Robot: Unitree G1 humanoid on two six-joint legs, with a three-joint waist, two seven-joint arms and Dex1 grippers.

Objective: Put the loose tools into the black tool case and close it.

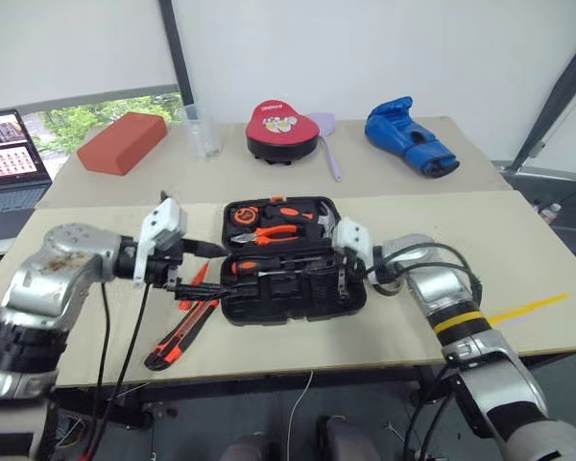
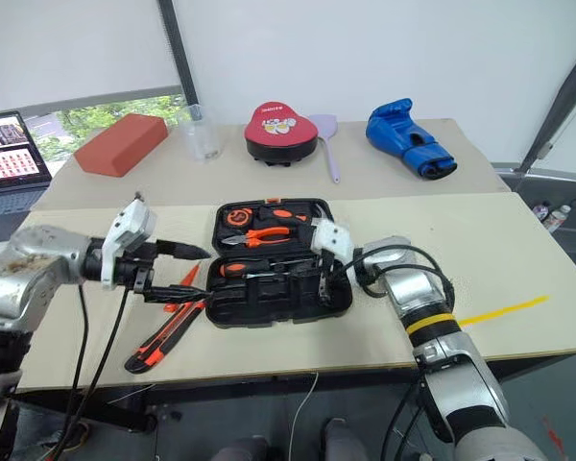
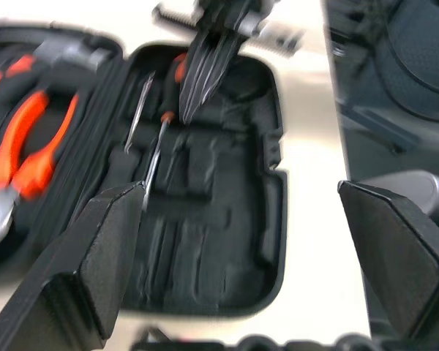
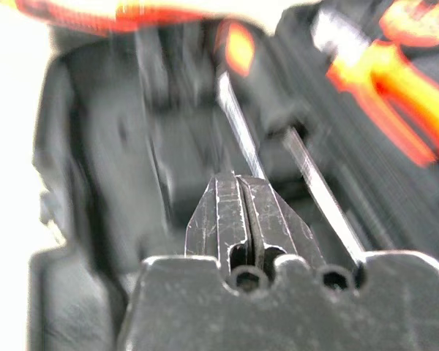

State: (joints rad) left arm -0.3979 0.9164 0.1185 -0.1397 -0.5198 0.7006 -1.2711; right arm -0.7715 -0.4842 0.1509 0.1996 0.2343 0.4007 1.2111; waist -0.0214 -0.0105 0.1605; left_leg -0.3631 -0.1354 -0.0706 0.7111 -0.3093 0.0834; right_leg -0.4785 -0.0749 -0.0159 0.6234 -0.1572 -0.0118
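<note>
Utility knife (image 1: 178,334) lies just left of open tool case (image 1: 350,300): rigid, light, prob. slick plastic; grip mid-handle. Left gripper (image 1: 200,265) fingers wide, empty; right gripper (image 4: 243,219) pinched together, empty.

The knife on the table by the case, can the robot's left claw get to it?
Probably yes. The left claw is open and holds nothing, and the knife lies in the open on the table, just below that claw, with nothing on top of it.
</note>
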